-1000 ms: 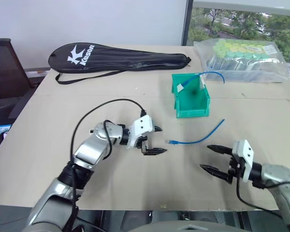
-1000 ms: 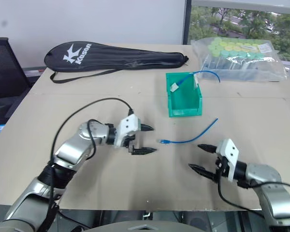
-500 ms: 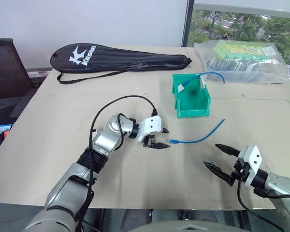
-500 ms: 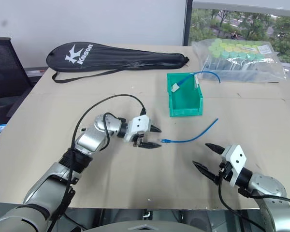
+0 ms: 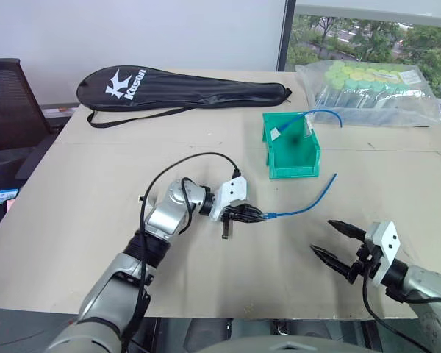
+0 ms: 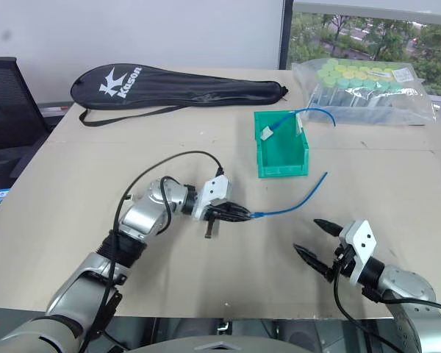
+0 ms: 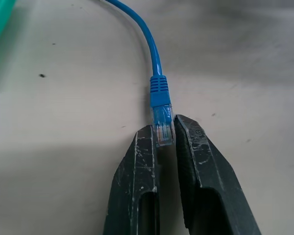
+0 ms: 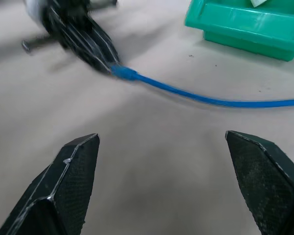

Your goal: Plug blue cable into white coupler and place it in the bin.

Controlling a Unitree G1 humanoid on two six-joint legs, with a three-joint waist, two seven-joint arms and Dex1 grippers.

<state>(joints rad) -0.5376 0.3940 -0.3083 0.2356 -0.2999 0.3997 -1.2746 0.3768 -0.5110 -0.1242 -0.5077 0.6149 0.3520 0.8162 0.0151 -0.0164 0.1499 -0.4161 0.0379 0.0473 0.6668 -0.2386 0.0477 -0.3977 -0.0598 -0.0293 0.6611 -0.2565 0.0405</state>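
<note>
Down at the near edge of the table [image 5: 73, 213], the right gripper [image 5: 336, 248] hangs just above the surface with its two black fingers spread wide and nothing between them. A little farther in and toward the left, the left gripper [image 5: 253, 215] has its fingers pinched tight on the clear plug of the blue cable [image 5: 309, 204] (the wrist view has the plug wedged squarely between the two black fingertips [image 7: 146, 147], its blue boot sticking out ahead). From that grip the cable sweeps across the table toward the right and curls up at its far end, ending near the front corner of the bin [image 5: 290, 151] without touching it.

The bin sits mid-table, green and boxy. Inside it lies a white coupler [image 5: 277, 134] on the end of a second blue cable [image 5: 325, 112], which arches out over the back rim toward the right.

Beyond that, at the far right, a clear bag of green-capped tubes [image 5: 367, 84] rests by the window. Across the far left stretches a black racket case [image 5: 180, 87], its strap trailing along the table.
</note>
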